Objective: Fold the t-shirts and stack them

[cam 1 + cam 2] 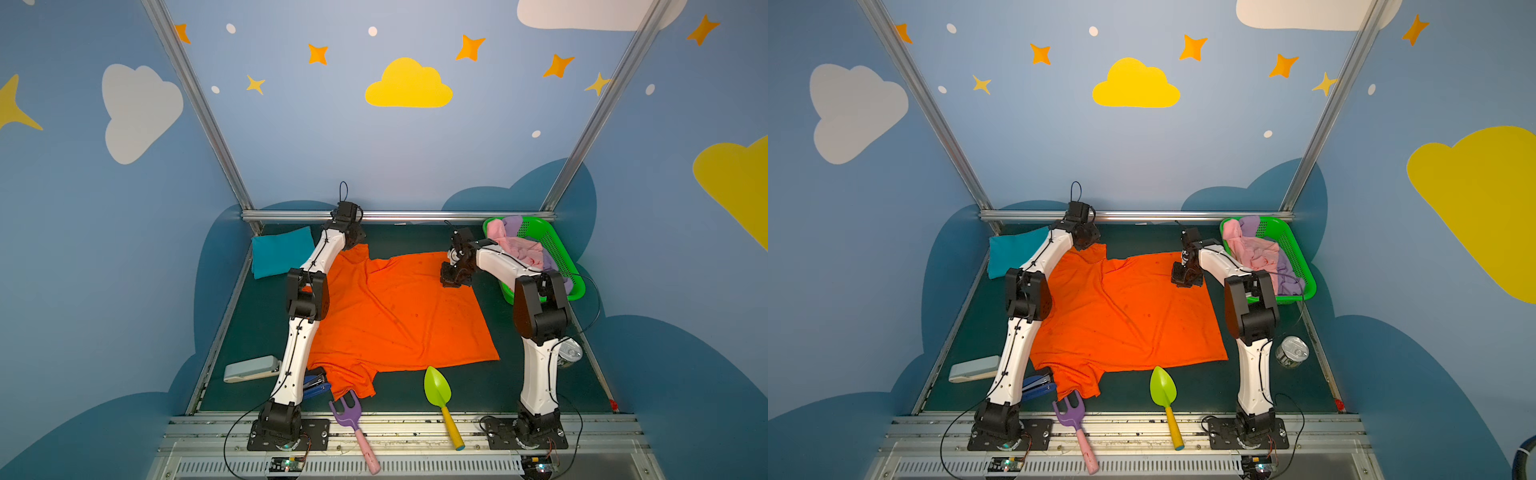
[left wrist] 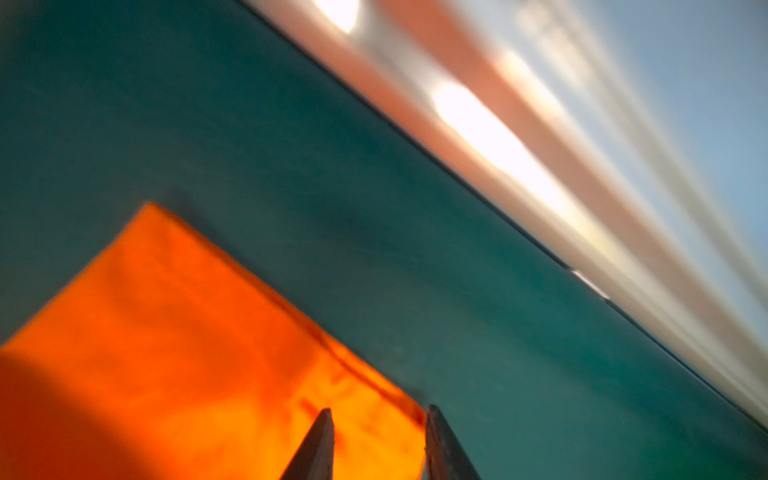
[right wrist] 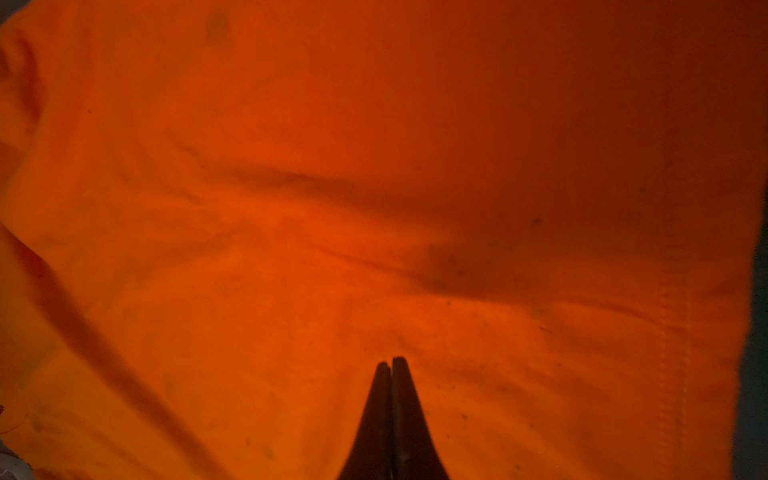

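Left wrist view: the left gripper (image 2: 380,409) hangs with its jaws apart over the far sleeve corner of the orange t-shirt (image 2: 187,353), pinching nothing; the view is blurred. In both top views the shirt lies spread on the desk (image 1: 478,390), its long axis running side to side, sleeves to the left, hem to the right. The right gripper (image 3: 390,361) is closed tip to tip, no cloth seen between, above the far hem corner; so each arm is nearest its own far corner, which a fold toward the near edge would likely need.
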